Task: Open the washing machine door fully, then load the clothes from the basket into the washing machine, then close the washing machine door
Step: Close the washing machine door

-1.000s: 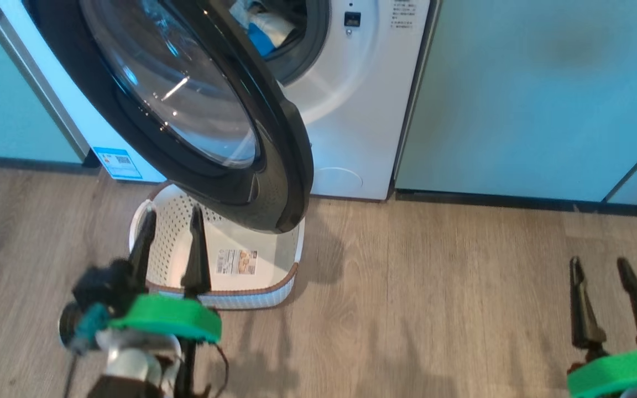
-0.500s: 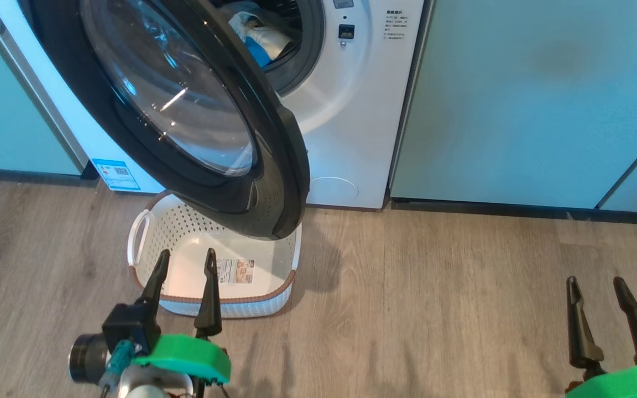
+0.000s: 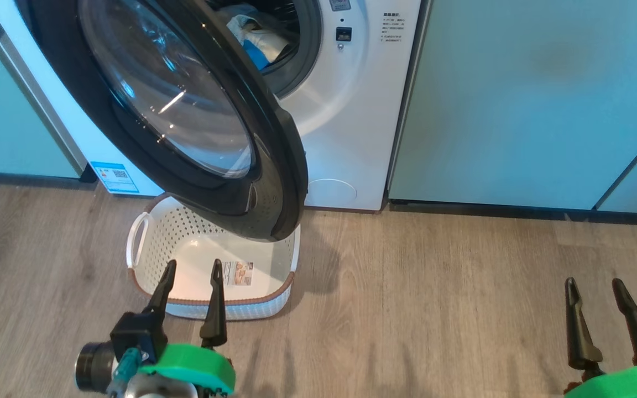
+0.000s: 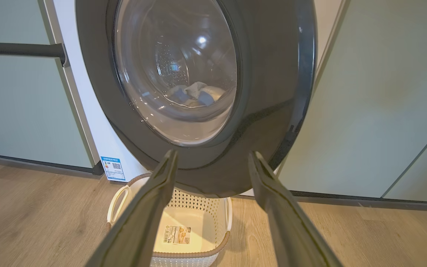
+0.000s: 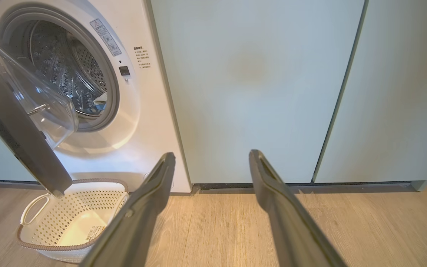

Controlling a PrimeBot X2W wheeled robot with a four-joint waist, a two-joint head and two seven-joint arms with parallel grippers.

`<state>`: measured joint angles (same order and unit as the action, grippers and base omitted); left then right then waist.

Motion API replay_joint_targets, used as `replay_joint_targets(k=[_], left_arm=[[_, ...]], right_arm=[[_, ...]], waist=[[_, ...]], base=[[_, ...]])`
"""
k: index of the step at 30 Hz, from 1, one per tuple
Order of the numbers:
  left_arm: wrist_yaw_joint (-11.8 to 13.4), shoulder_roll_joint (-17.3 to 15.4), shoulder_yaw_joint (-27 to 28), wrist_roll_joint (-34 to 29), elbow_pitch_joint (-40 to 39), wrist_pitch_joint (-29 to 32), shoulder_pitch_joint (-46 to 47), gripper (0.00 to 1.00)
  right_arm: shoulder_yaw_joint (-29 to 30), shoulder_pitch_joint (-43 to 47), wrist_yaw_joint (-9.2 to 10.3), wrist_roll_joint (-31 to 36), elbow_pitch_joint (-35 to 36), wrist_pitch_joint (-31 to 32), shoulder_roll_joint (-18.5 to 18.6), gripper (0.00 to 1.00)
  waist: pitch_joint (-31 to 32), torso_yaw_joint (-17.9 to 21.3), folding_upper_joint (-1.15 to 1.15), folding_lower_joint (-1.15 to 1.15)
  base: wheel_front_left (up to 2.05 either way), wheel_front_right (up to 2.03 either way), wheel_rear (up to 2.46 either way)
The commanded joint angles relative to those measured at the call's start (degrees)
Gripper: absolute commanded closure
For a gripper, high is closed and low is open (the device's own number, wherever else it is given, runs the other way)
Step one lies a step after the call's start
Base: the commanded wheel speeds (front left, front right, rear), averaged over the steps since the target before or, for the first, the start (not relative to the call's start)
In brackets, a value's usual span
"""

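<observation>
The washing machine (image 3: 351, 121) stands with its door (image 3: 274, 182) swung out, its black rim hanging over the basket (image 3: 208, 301). The clothes (image 3: 257, 38), pale with a blue piece, lie in the steel drum; they also show through the door glass (image 4: 195, 92). Only a paper label lies in the basket. My left gripper (image 3: 194, 264) is open at the basket's near rim, fingers pointing at the door, nothing between them. My right gripper (image 3: 594, 283) is open over bare floor far to the right, facing a cabinet panel (image 5: 258, 92).
Pale green cabinet panels (image 3: 517, 99) flank the machine on the right, with another on the left (image 3: 9, 110). Wood-look floor (image 3: 434, 309) stretches between the basket and my right gripper. The open door blocks the space above the basket's far half.
My left gripper has drawn back toward me, from above the basket's inside to its near rim. The head camera has shifted slightly. The right gripper has barely moved.
</observation>
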<state>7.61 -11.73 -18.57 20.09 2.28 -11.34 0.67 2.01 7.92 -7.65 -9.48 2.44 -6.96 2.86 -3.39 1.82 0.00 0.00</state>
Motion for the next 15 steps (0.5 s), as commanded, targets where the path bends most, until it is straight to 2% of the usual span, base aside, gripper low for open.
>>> replay_joint_targets(k=[1,8,10,11,12,13,15], left_arm=[[0.29,-0.71,2.0,-0.21,-1.33,-0.64,1.99,0.0],[0.51,-0.5,1.44,-0.3,-0.9,-0.69,2.19,0.0],[0.61,-0.45,1.25,-0.35,-0.83,-0.68,2.19,0.0],[0.65,-0.41,1.14,-0.37,-0.82,-0.67,2.22,0.0],[0.69,-0.36,1.04,-0.42,-0.89,-0.73,2.28,0.0],[0.7,-0.32,0.92,-0.43,-0.9,-0.71,2.35,0.0],[0.69,-0.3,0.68,-0.53,-0.87,-0.71,2.61,0.0]], right_arm=[[-0.92,-1.23,0.16,0.53,2.15,0.2,0.36,0.0],[-1.09,-1.38,0.16,0.39,2.17,0.42,0.31,0.0],[-1.14,-1.43,0.16,0.3,2.07,0.5,0.3,0.18],[-1.28,-1.48,0.16,0.17,2.02,0.55,0.3,0.42],[-1.31,-1.55,0.16,0.07,1.96,0.58,0.3,0.82],[-1.38,-1.61,0.16,-0.12,1.89,0.6,0.29,1.0],[-1.46,-1.74,0.16,-0.47,1.81,0.61,0.29,1.0]], waist=[[-0.01,-0.1,0.0,0.0],[-0.17,-0.63,0.0,0.0],[-0.24,-0.89,0.0,0.0],[-0.31,-1.09,0.0,0.0],[-0.41,-1.28,0.0,0.0],[-0.54,-1.52,0.0,0.0],[-0.83,-2.05,0.0,0.0]], base=[[0.0,0.0,0.0],[0.0,0.0,0.0],[0.0,0.0,0.0],[0.0,0.0,0.0],[0.0,0.0,0.0],[0.0,0.0,0.0],[0.0,0.0,0.0]])
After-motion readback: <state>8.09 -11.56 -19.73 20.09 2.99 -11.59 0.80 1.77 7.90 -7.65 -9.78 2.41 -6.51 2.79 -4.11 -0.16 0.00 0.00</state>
